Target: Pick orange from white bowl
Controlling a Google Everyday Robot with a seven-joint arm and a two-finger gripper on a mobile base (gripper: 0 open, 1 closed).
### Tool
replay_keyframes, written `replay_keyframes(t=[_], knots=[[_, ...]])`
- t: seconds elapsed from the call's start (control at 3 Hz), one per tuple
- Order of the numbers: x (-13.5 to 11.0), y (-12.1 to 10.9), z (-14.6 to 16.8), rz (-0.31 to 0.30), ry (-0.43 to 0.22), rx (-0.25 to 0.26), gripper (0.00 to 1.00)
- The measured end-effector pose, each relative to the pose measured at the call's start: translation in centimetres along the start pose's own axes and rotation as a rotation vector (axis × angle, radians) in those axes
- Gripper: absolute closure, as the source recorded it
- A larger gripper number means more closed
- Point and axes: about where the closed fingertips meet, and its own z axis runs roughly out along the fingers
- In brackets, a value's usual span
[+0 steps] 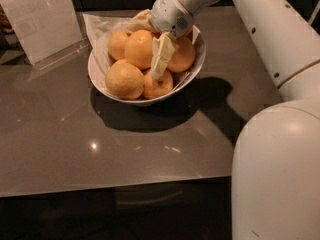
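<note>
The white bowl [98, 79] stands on the grey table and holds several oranges. My gripper [149, 46] reaches down into it from the upper right. One cream finger [161, 58] is pushed down between the bright orange [138, 48] in the middle and another orange [182, 55] to its right. The other finger [141, 20] shows behind the middle orange, at the bowl's far side. The fingers stand apart on either side of that orange. A paler orange [123, 79] and a smaller dimpled one [158, 86] lie at the front.
A clear sign holder with a paper sheet [40, 21] stands at the back left. A crumpled white wrapper [97, 26] sticks up at the bowl's back left. My white arm and body [280, 159] fill the right side. The table's front edge [115, 186] runs across below.
</note>
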Motion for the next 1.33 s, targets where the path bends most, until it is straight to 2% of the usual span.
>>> replay_keyframes(t=[0.33, 1.33], knots=[[0.89, 0.46, 0.49, -0.002, 0.020, -0.004, 0.19], [0.74, -0.03, 0.77, -0.003, 0.014, 0.008, 0.89]])
